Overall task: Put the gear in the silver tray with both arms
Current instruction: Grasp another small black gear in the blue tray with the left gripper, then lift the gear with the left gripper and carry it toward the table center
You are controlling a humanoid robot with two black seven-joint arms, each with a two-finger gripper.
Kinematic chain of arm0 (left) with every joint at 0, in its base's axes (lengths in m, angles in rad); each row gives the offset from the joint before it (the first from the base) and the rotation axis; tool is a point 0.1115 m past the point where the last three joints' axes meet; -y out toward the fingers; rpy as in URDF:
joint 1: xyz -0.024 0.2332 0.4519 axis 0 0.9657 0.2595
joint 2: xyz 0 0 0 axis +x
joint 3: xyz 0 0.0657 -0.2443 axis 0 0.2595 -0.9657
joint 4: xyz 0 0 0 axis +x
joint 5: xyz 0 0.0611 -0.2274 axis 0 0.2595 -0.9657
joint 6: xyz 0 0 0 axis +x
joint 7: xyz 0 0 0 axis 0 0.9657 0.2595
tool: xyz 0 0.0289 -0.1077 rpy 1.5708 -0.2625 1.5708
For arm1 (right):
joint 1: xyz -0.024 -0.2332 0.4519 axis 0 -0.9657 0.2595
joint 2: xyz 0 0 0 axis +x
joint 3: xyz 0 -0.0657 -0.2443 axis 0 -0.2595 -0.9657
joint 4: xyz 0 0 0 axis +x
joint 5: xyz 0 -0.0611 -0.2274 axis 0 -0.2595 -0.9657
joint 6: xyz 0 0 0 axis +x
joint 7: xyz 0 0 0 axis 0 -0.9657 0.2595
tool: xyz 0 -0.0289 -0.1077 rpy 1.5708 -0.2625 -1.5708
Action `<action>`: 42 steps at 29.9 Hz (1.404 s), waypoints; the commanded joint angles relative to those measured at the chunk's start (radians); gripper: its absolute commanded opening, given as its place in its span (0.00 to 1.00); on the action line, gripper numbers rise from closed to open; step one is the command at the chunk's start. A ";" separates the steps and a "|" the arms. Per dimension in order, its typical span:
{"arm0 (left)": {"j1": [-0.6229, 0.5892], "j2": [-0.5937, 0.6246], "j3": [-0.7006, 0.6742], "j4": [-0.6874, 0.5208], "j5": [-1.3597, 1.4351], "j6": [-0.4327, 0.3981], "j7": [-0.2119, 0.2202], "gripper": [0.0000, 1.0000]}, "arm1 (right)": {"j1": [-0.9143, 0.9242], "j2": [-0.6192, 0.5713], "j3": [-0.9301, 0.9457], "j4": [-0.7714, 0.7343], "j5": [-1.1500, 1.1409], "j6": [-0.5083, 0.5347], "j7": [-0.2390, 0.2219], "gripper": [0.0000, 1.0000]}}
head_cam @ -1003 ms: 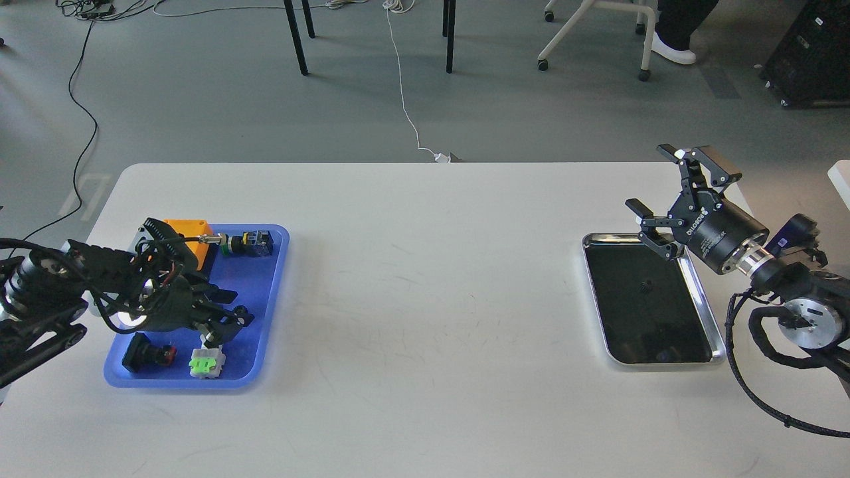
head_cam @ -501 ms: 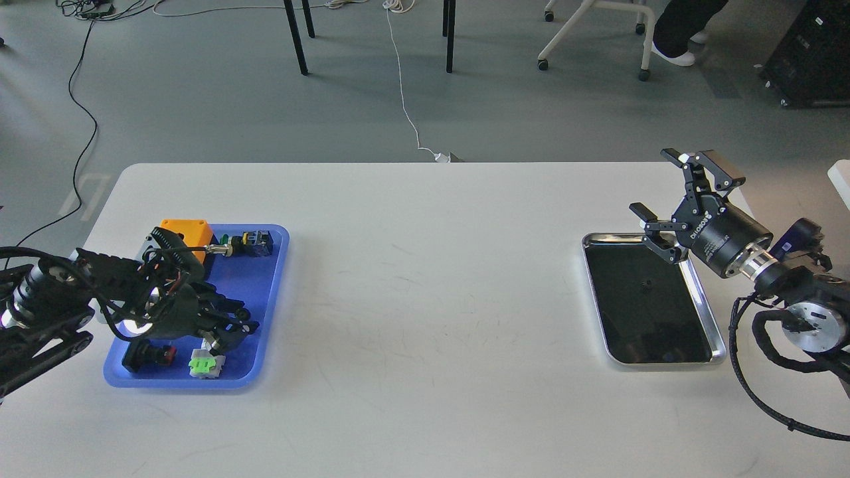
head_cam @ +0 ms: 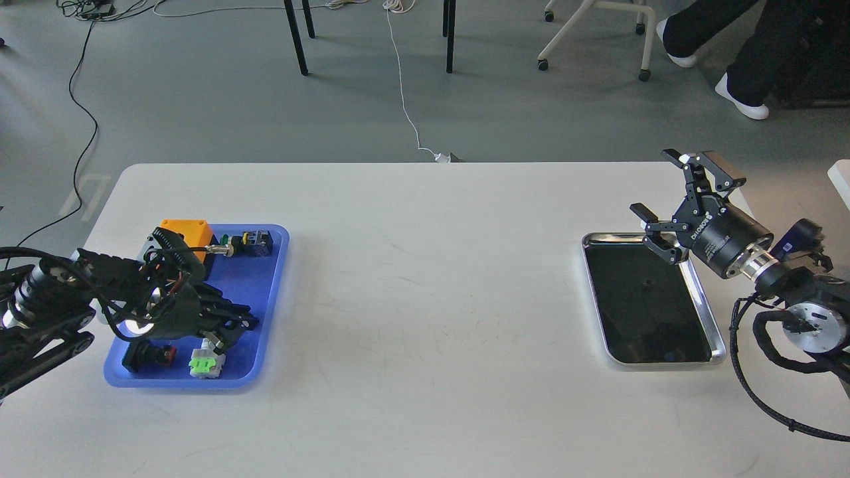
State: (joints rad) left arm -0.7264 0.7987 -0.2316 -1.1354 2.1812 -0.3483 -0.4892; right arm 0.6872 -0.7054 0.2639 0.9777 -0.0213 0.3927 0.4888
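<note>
The silver tray (head_cam: pixel 705 312) lies on the right side of the white table, its dark floor bare but for a tiny dark speck. My right gripper (head_cam: pixel 654 182) hangs open and empty above the tray's far right corner. My left gripper (head_cam: pixel 240 325) reaches low into the blue plastic tray (head_cam: pixel 269 312) at the left. Its dark fingers lie close together above a small pale part (head_cam: pixel 212 342). I cannot tell whether they hold anything. I cannot pick out a gear for certain.
The blue tray also holds an orange box (head_cam: pixel 187 232), a black, green and yellow part (head_cam: pixel 254 242), a black and red button (head_cam: pixel 151 355) and a green-white connector (head_cam: pixel 206 365). A person's legs (head_cam: pixel 744 60) and chair legs stand beyond the table. A white object (head_cam: pixel 840 176) sits at the right edge.
My left gripper has sunk a little into the blue tray and its fingers have drawn together. My right gripper has not moved. A person's legs have come further into view at top right.
</note>
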 commanded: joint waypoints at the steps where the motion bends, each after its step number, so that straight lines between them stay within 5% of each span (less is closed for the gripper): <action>1: -0.002 0.004 0.000 0.000 0.000 0.000 0.000 0.14 | 0.000 0.001 0.000 -0.001 0.000 0.000 0.000 0.98; 13: -0.091 0.011 -0.015 -0.013 0.000 0.000 0.000 0.14 | 0.000 0.001 0.001 0.001 0.001 0.000 0.000 0.98; 20: -0.223 -0.003 -0.015 -0.177 0.000 -0.047 0.000 0.15 | 0.000 0.001 0.005 -0.001 0.000 0.000 0.000 0.98; 24: -0.281 -0.103 -0.014 -0.239 0.000 -0.138 0.000 0.15 | 0.000 0.000 0.005 -0.001 0.000 0.000 0.000 0.98; 36: -0.354 -0.476 0.004 -0.211 0.000 -0.140 0.000 0.15 | -0.005 -0.042 0.008 -0.001 0.000 -0.003 0.000 0.98; 42: -0.366 -0.653 0.098 -0.029 0.000 -0.140 0.000 0.15 | -0.017 -0.065 0.006 0.001 0.001 -0.003 0.000 0.98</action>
State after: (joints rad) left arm -1.0862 0.2274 -0.1732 -1.2618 2.1815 -0.4888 -0.4889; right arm 0.6732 -0.7581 0.2714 0.9775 -0.0201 0.3894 0.4888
